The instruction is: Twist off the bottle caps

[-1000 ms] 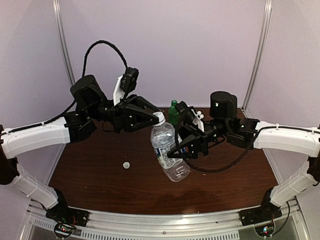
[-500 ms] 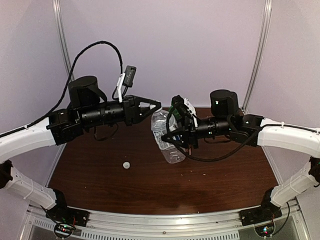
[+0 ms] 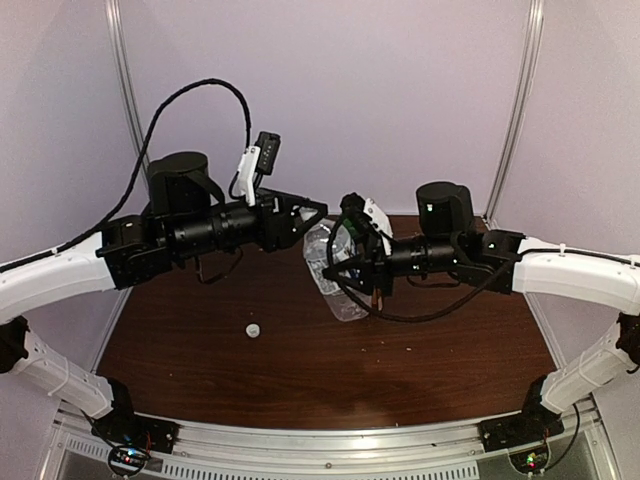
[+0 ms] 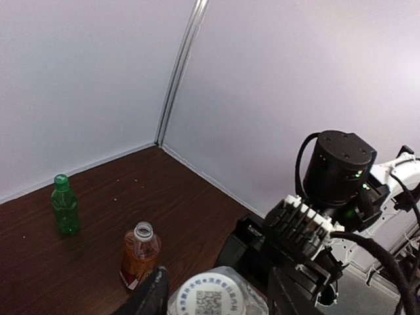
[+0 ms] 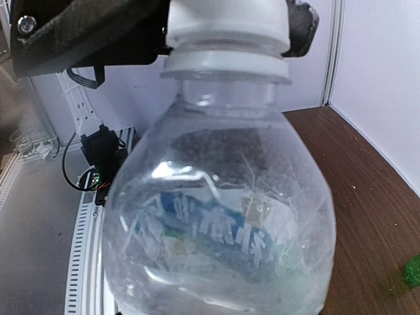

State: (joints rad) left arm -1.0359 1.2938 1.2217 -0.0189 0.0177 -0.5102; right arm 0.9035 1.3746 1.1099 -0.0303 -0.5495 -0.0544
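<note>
Above the desk point(image 3: 200, 345), the right end effector point(image 3: 347, 268) grips the water bottle point(image 3: 320, 256) while the left end effector point(image 3: 317, 217) is open around its cap point(image 5: 226, 23) for twisting.

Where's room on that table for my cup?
The bare front strip of the table, from the loose white cap to the right edge. Crowded mid-back: the right jaw grips the water bottle and the left is open around its cap, with the green bottle and amber bottle behind.

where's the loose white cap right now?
Top view: the loose cap lies alone on the table, left of centre, on the near side of the left gripper and left of the held water bottle.
</note>
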